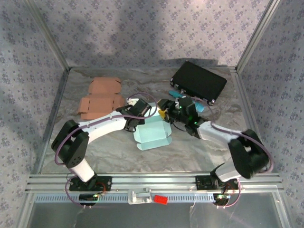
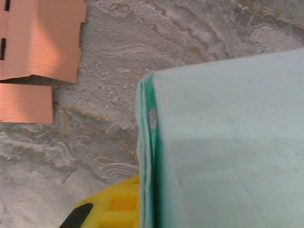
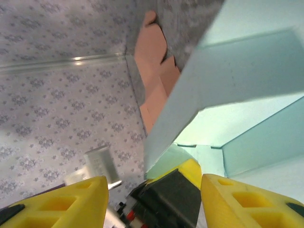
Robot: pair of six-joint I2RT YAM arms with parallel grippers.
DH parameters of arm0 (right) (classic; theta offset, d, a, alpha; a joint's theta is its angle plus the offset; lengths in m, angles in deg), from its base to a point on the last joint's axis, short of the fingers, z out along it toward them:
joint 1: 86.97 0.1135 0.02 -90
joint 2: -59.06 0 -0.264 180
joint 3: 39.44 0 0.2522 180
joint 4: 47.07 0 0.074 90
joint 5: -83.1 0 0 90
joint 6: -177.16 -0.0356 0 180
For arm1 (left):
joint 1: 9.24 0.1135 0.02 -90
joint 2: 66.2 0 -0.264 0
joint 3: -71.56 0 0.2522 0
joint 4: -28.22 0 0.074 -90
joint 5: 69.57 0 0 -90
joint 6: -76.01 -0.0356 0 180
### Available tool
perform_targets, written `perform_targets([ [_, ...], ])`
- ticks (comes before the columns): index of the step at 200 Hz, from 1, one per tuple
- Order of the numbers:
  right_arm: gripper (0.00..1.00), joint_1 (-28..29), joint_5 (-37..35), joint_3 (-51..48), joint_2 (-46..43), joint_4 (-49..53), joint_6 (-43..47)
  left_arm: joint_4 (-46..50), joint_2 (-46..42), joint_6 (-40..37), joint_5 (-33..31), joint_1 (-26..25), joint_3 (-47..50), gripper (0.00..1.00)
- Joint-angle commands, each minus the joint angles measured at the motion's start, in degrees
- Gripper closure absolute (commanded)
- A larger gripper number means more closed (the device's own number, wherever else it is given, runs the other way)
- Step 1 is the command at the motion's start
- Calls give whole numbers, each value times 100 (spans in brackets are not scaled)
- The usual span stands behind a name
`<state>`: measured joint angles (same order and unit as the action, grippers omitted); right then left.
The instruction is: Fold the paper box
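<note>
The paper box [image 1: 153, 134] is light teal and lies half-formed in the middle of the table, with its walls partly raised. My left gripper [image 1: 138, 119] is at the box's far left corner. In the left wrist view it [image 2: 148, 209] is shut on the upright box wall [image 2: 147, 142], with one yellow finger [image 2: 116, 202] showing outside the wall. My right gripper [image 1: 167, 113] is at the box's far edge. In the right wrist view it [image 3: 152, 194] stands open, its yellow fingers [image 3: 61, 204] wide apart. The box's teal panels [image 3: 237, 80] rise just ahead of them, and the other gripper's black and yellow tip [image 3: 173, 190] lies between them.
Flat brown cardboard blanks [image 1: 101, 97] lie at the back left of the table. A black case [image 1: 199, 81] sits at the back right, with small blue pieces [image 1: 174, 93] beside it. Patterned walls enclose the marbled table [image 1: 109, 152].
</note>
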<state>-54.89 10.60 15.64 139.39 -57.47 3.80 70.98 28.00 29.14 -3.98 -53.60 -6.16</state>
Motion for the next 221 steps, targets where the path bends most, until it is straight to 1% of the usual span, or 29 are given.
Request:
perform_targets([
  [1, 45, -259, -220, 389, -631, 1869, 736, 1148, 106, -9, 269, 251, -338, 100],
  [13, 45, -458, -169, 719, -762, 2635, 1100, 1469, 183, -51, 500, 418, -538, 100],
  [29, 45, -601, -152, 1348, -632, 3680, 1586, 1908, 352, -140, 771, 582, -884, 100],
  [43, 45, -627, -112, 1864, -346, 4174, 1868, 2206, 484, -258, 856, 639, -1175, 100],
  [59, 45, -594, -76, 2331, 91, 4529, 1985, 2447, 627, -357, 910, 656, -1456, 100],
  [72, 45, -517, -35, 2645, 428, 4589, 1993, 2581, 718, -384, 963, 678, -1632, 100],
  [78, 45, -461, -44, 2954, 573, 4639, 1991, 2624, 747, -392, 966, 677, -1693, 100],
  [98, 45, -273, -177, 3467, 1051, 4792, 2060, 2682, 782, -385, 989, 674, -1792, 100],
  [121, 46, -220, -319, 3749, 1574, 4953, 2253, 2672, 776, -367, 1021, 688, -1826, 100],
  [151, 44, -246, -426, 4081, 2122, 5180, 2755, 2656, 780, -376, 1060, 692, -1860, 100],
  [190, 43, -195, -145, 4261, 2612, 5164, 2947, 2631, 818, -402, 1100, 709, -1892, 100],
  [221, 43, -115, 503, 4329, 2796, 4757, 2897, 2556, 846, -452, 1167, 750, -1902, 100],
])
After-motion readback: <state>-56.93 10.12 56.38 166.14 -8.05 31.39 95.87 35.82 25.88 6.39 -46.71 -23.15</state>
